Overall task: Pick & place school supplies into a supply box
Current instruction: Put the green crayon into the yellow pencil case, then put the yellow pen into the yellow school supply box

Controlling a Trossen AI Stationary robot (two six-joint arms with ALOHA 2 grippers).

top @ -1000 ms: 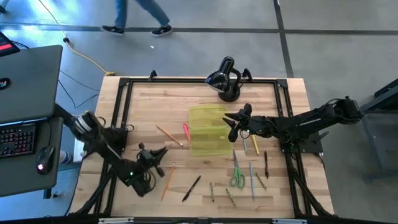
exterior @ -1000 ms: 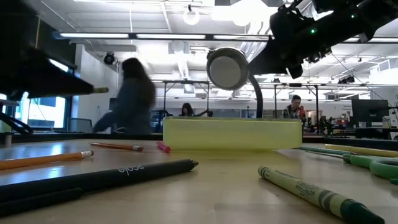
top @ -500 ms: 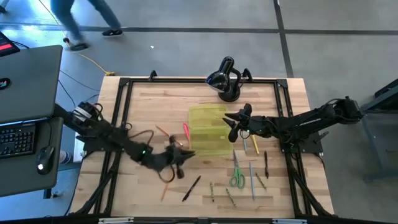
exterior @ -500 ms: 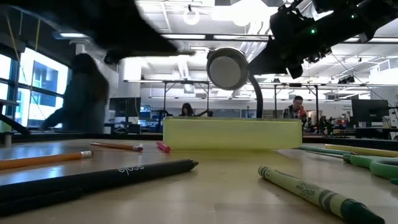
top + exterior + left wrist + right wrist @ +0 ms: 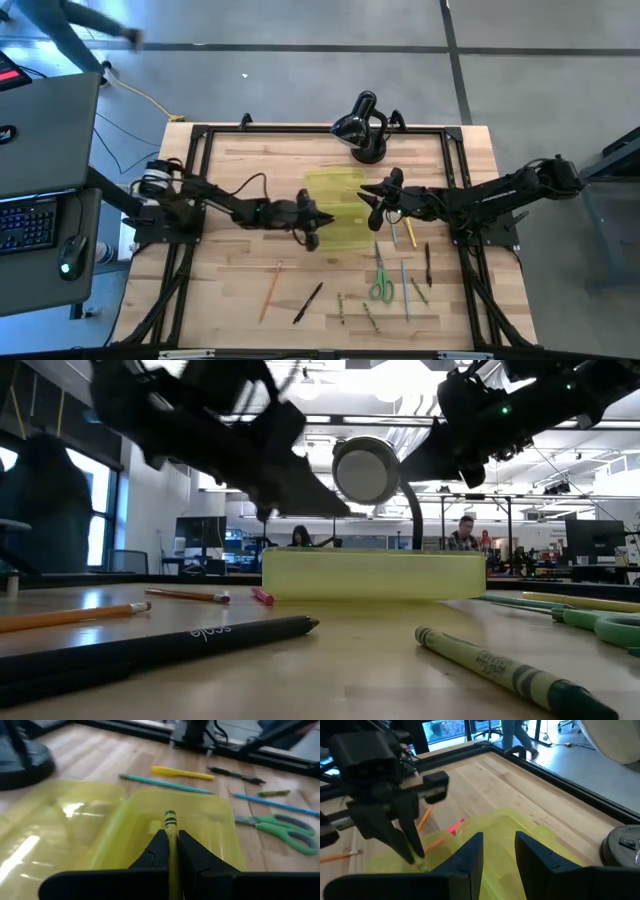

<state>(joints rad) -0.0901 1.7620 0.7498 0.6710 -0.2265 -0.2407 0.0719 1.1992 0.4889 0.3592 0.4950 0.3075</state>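
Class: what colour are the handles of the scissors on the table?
Green; the scissors show best in the left wrist view.

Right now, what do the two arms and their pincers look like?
Both arms are dark, jointed and slim. The left pincer has two black wedge-shaped fingers; a loose black cable loops along that arm, which has a pale band near its base. The right pincer has matching black tapered fingers, and a small green light glows on that arm in the low view.

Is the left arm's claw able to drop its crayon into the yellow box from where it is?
Probably yes. The left gripper is shut on a green crayon and hangs right above the open supply box, with nothing between them. The right gripper, open, hovers by the box's other side, apart from the left one.
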